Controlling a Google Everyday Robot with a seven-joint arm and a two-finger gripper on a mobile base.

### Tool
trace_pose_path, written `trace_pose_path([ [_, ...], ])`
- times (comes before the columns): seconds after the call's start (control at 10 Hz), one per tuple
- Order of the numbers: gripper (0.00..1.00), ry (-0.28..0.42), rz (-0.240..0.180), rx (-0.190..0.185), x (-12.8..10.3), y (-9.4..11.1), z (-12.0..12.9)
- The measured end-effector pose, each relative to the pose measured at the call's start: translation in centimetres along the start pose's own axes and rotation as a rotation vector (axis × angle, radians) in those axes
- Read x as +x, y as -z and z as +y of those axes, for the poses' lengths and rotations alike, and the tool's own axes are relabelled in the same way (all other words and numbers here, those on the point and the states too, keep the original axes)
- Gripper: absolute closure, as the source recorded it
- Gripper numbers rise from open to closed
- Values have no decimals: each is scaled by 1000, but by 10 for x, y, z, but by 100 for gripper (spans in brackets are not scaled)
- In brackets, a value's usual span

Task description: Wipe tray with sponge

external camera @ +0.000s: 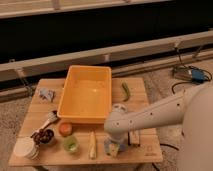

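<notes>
The tray (86,95), a big deep orange-yellow bin, stands on the wooden table left of centre, and I see nothing inside it. The sponge (109,147), small and blue with a yellow layer, lies near the table's front edge, below the tray's right corner. My white arm reaches in from the right and bends down, so my gripper (114,142) sits right on top of the sponge and hides part of it. The gripper stays outside the tray, in front of its near rim.
A brush block (133,137) lies just right of the sponge. A green pepper (125,91) is right of the tray and a grey-blue rag (46,93) left of it. At front left are a white brush (49,120), bowls and cups (65,129) and a yellowish stick (92,145).
</notes>
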Motion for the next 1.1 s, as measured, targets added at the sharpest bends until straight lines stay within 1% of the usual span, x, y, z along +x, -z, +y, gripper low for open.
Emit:
trace_pose_path([
  [0.2, 96, -1, 15, 5, 2, 0, -1],
  [0.3, 99, -1, 17, 7, 3, 1, -2],
  [0.5, 100, -12, 17, 11, 7, 16, -7],
  [0.7, 100, -18, 14, 13, 9, 52, -17],
  [0.8, 100, -17, 12, 13, 10, 66, -19],
  [0.9, 100, -12, 10, 16, 11, 89, -25],
  [1.1, 100, -5, 8, 26, 13, 122, -35],
])
